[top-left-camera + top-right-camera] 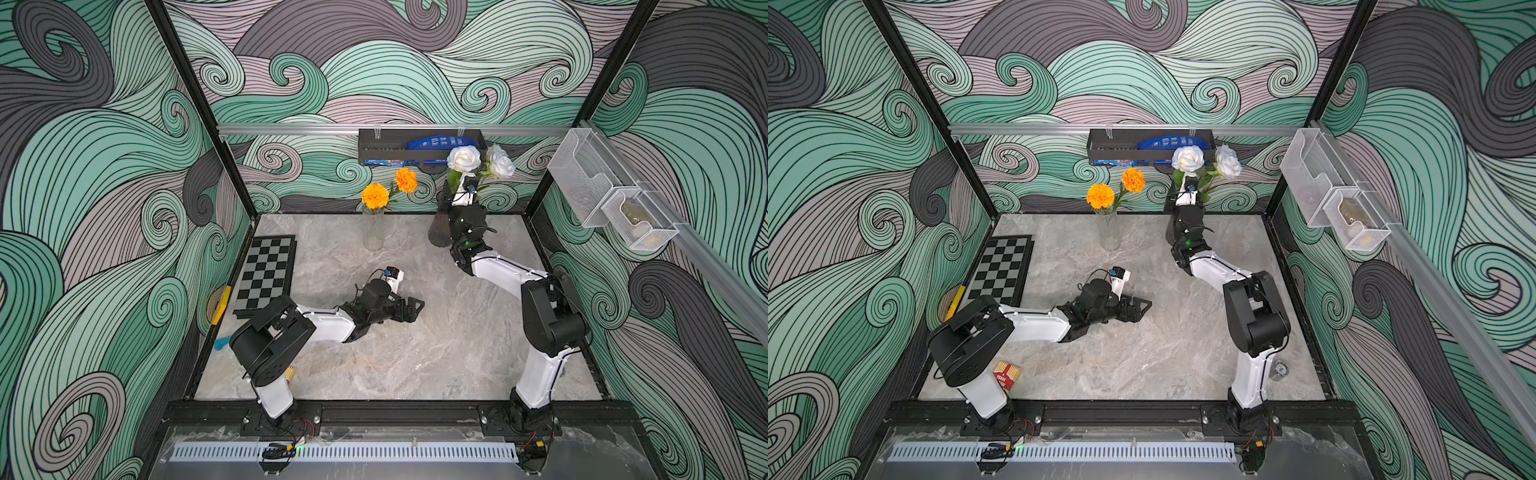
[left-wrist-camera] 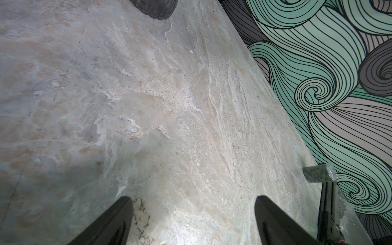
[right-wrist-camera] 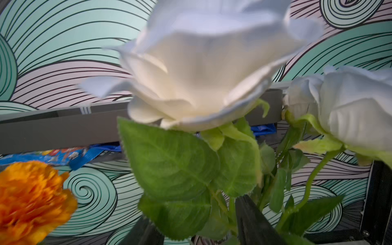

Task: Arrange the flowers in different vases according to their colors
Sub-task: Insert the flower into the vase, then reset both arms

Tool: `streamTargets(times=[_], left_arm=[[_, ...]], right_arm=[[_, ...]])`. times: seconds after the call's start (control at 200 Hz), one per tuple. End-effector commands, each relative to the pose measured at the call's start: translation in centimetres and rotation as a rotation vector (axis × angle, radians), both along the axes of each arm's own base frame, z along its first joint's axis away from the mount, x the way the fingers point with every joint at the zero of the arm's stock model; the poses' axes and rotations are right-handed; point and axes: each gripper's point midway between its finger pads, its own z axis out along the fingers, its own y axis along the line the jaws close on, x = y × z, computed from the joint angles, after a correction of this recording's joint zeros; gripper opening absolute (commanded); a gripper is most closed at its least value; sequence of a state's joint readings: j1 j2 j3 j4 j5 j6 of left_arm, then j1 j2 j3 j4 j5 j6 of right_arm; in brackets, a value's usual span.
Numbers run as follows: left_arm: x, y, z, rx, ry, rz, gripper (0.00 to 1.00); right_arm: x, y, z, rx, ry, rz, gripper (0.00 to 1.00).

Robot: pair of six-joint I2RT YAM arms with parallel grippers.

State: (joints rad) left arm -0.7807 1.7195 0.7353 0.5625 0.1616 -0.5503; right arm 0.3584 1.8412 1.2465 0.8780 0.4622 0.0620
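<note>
White roses (image 1: 464, 158) stood in the dark vase (image 1: 439, 232), back right of the table and close to the rear wall. Orange flowers (image 1: 375, 196) stood in the clear vase (image 1: 373, 235), left of the dark one and well apart from it. Both vases were upright.

Right claw (image 3: 195, 212) sat among the rose stems above the dark vase's mouth. Its fingers (image 3: 252, 222) were parted, with leaves and stems loose between them: released, not clamped. Left claw (image 2: 193, 198) hung low over mid-table with jaws spread wide, also released.

Surface was a grey marbled tabletop (image 1: 415, 361).
- Checkerboard (image 1: 266, 276) lay flat along the left edge, with a yellow strip (image 1: 220, 305) just beside it.
- Red box (image 1: 1007, 374) sat by the left arm's base.
- Small metal piece (image 1: 1279, 370) sat by the right arm's base.
- Small patterned block (image 2: 317, 174) sat at the table's edge against the wall.

Room: the walls (image 1: 83, 187) all round carried a green-and-grey swirl print.
- Aluminium rail (image 1: 291, 129) ran across the rear wall and carried a black shelf (image 1: 382, 145) holding a blue packet (image 1: 436, 143).
- The right wall held a clear bin (image 1: 582, 174) and a mesh basket (image 1: 638, 232), touching side by side.
</note>
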Motion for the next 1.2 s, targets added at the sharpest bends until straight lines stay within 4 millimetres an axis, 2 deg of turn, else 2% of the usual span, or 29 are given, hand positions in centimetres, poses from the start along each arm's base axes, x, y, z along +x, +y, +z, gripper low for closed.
streamTargets(times=[0.0, 0.09, 0.235, 0.36, 0.455, 0.61, 0.715, 0.83, 0.93, 1.036, 1.061, 1.196], left_arm=[[0.5, -0.2, 0.7, -0.021, -0.015, 0.011, 0.93], [0.5, -0.2, 0.8, -0.022, -0.016, 0.01, 0.93], [0.4, -0.2, 1.0, -0.023, -0.016, 0.008, 0.93], [0.3, -0.2, 1.3, -0.026, -0.021, 0.005, 0.93], [0.2, -0.4, 1.6, -0.025, -0.022, -0.004, 0.93], [0.0, -0.3, 2.4, -0.034, -0.04, -0.006, 0.93], [-0.1, 0.0, 3.0, -0.037, -0.054, 0.002, 0.93], [-0.2, 0.4, 4.1, -0.049, -0.071, 0.017, 0.93], [-0.3, 1.2, 5.9, -0.056, -0.099, 0.064, 0.93], [0.0, 3.6, 8.2, -0.017, -0.188, 0.192, 0.94], [0.0, 4.7, 9.5, -0.023, -0.226, 0.241, 0.94], [0.2, 10.8, 12.4, -0.002, -0.374, 0.485, 0.99]], right_arm=[[-1.7, -0.5, 0.9, 0.072, 0.005, -0.007, 0.57], [-2.1, 0.0, -1.0, 0.079, 0.111, 0.021, 0.65], [-2.2, 0.2, -5.6, 0.056, 0.287, 0.033, 0.8], [-2.8, 1.0, -7.9, 0.051, 0.397, 0.084, 0.99], [-4.0, 1.5, -9.1, 0.054, 0.446, 0.134, 1.0], [-7.4, 0.4, -11.2, 0.08, 0.506, 0.13, 1.0], [-10.0, -0.7, -11.1, 0.084, 0.502, 0.127, 1.0], [-12.3, -1.5, -8.5, 0.035, 0.436, 0.14, 1.0], [-13.7, -1.5, -5.7, -0.02, 0.367, 0.168, 1.0], [-15.1, -1.3, -4.9, -0.033, 0.329, 0.207, 1.0], [-15.4, -1.3, -4.9, -0.032, 0.32, 0.213, 1.0], [-16.4, -1.2, -5.7, -0.045, 0.269, 0.238, 1.0]])
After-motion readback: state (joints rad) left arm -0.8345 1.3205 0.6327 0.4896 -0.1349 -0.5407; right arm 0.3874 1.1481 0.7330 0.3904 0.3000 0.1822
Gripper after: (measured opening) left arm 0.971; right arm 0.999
